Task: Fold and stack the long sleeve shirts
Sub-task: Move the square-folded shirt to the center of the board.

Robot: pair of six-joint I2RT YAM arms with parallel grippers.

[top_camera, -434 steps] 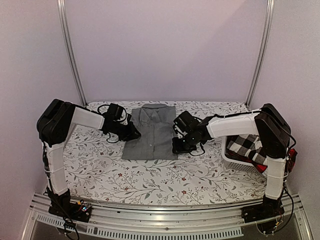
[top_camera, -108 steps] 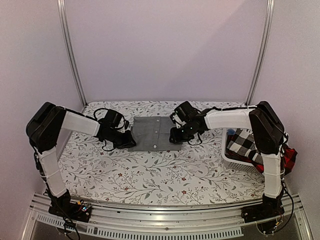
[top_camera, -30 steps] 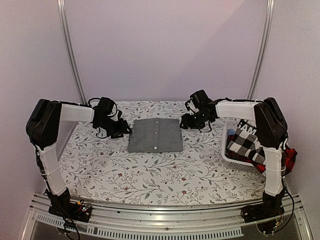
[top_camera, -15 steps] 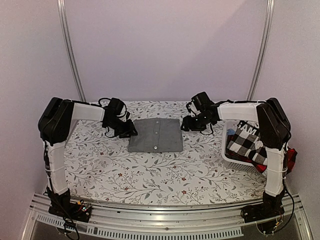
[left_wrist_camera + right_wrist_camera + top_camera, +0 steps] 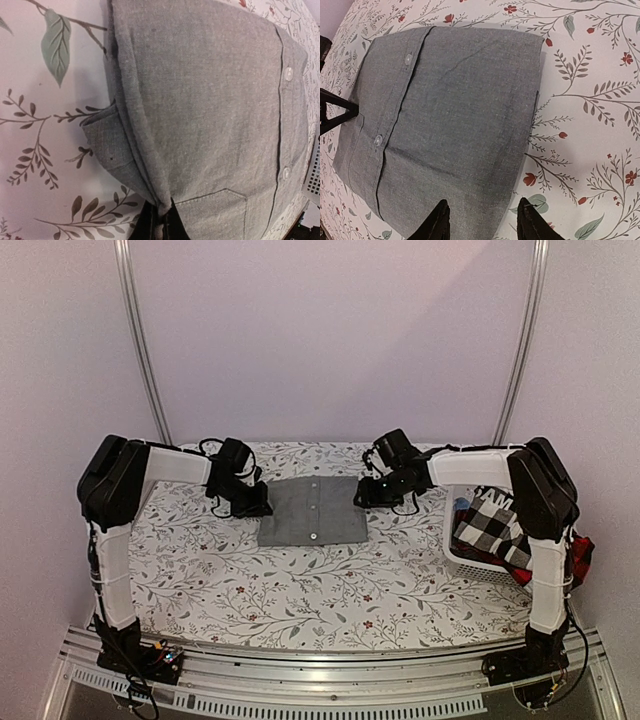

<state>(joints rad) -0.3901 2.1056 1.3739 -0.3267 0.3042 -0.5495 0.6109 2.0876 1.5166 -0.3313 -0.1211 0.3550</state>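
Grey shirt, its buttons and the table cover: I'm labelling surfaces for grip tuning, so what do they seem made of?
Grey shirt: woven cloth with a matte finish, probably cotton-like; a fine heathered weave and stitched seams show.
Buttons: pale, smooth and slightly glossy, likely plastic.
Table cover: a smooth sheet printed with leaves and flowers; whether it is fabric or vinyl I cannot tell.

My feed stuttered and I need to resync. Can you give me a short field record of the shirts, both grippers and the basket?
grey shirt: folded flat, buttons up, mid-table
left gripper: shut, pinching the grey shirt's left edge
right gripper: open, fingers astride the grey shirt's right edge
basket: white, at the table's right edge
black-and-white checked shirt: unfolded, in the basket
red-and-black checked shirt: draped over the basket's far right side
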